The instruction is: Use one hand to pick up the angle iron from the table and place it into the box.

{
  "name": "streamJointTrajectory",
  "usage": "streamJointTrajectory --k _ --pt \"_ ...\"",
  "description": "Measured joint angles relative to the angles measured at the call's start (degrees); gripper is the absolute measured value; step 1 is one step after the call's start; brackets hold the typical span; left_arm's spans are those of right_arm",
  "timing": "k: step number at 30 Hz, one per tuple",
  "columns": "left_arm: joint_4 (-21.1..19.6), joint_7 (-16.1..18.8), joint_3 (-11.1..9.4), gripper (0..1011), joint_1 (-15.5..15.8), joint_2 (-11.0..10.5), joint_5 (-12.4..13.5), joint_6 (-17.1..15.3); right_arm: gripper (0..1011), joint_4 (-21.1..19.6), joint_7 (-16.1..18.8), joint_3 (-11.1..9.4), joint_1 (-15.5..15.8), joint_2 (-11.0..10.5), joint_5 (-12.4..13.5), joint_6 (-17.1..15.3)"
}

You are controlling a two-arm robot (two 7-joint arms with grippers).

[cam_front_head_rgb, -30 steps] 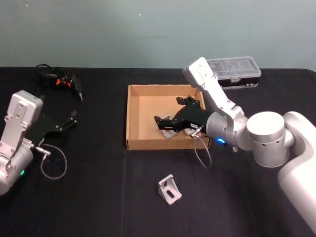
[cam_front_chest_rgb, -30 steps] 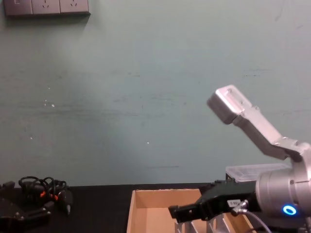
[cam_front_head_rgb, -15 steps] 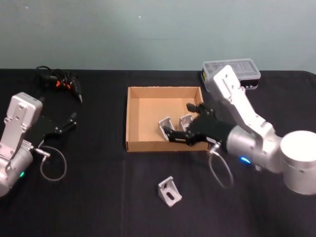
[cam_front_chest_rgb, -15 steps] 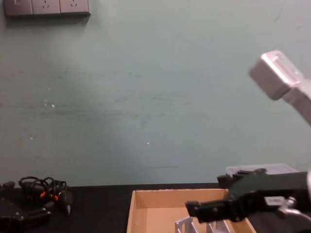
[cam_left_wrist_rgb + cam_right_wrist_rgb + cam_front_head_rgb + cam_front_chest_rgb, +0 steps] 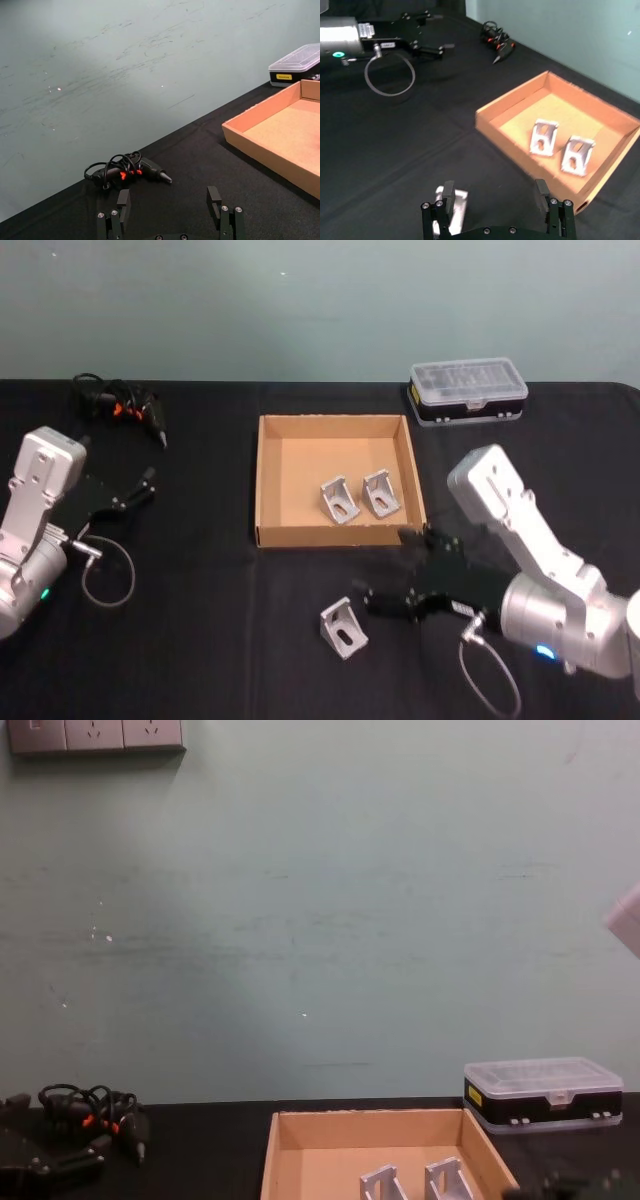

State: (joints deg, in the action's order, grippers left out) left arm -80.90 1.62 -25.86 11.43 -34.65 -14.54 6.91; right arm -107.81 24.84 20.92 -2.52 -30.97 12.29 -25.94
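On the black table [image 5: 200, 640] stands the tan box [image 5: 262, 480], seen also in the right wrist view [image 5: 520, 145] and the chest view [image 5: 270, 1160]. Two silver angle irons [image 5: 340, 500] [image 5: 380, 492] stand side by side on the box floor. A third angle iron [image 5: 343, 626] lies on the table in front of the box. My right gripper [image 5: 388, 568] hangs open and empty just to its right. In the right wrist view this angle iron [image 5: 457, 207] sits by one finger of that gripper [image 5: 495, 192]. My left gripper [image 5: 145, 485] is parked open at the far left.
A black case with a clear lid [image 5: 467, 390] stands behind the box to the right. A black cabled tool with orange marks [image 5: 125, 405] lies at the back left. A grey cable loop [image 5: 108, 570] hangs from the left arm.
My right gripper let go of an angle iron inside the box, then drew back over the front wall and came to hang beside the loose angle iron. The left arm stayed still.
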Motion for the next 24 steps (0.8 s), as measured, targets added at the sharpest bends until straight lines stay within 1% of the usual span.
streamJointTrajectory --k 4,8,10,11,16,20,24 --pt "0.0 0.0 0.0 1000 0.0 0.0 0.0 0.0 1004 -0.5 0.0 0.0 2.1 -0.5 1.4 -0.3" --pt "0.0 0.0 0.0 1000 0.0 0.0 0.0 0.0 1004 -0.3 -0.1 0.7 2.8 -0.6 1.9 -0.3" --pt "0.0 0.0 0.0 1000 0.0 0.0 0.0 0.0 1004 0.3 -0.3 1.5 3.1 -0.6 2.0 -0.1" --pt "0.0 0.0 0.0 1000 0.0 0.0 0.0 0.0 1004 0.3 -0.3 1.5 3.1 -0.6 2.0 -0.1" --pt "0.0 0.0 0.0 1000 0.0 0.0 0.0 0.0 1004 1.7 -0.4 3.0 2.9 0.1 2.1 0.5" --pt "0.0 0.0 0.0 1000 0.0 0.0 0.0 0.0 1004 2.9 -0.5 4.2 2.1 0.9 2.0 0.9" --pt "0.0 0.0 0.0 1000 0.0 0.0 0.0 0.0 1004 3.9 -0.8 4.9 1.5 1.7 2.0 1.2"
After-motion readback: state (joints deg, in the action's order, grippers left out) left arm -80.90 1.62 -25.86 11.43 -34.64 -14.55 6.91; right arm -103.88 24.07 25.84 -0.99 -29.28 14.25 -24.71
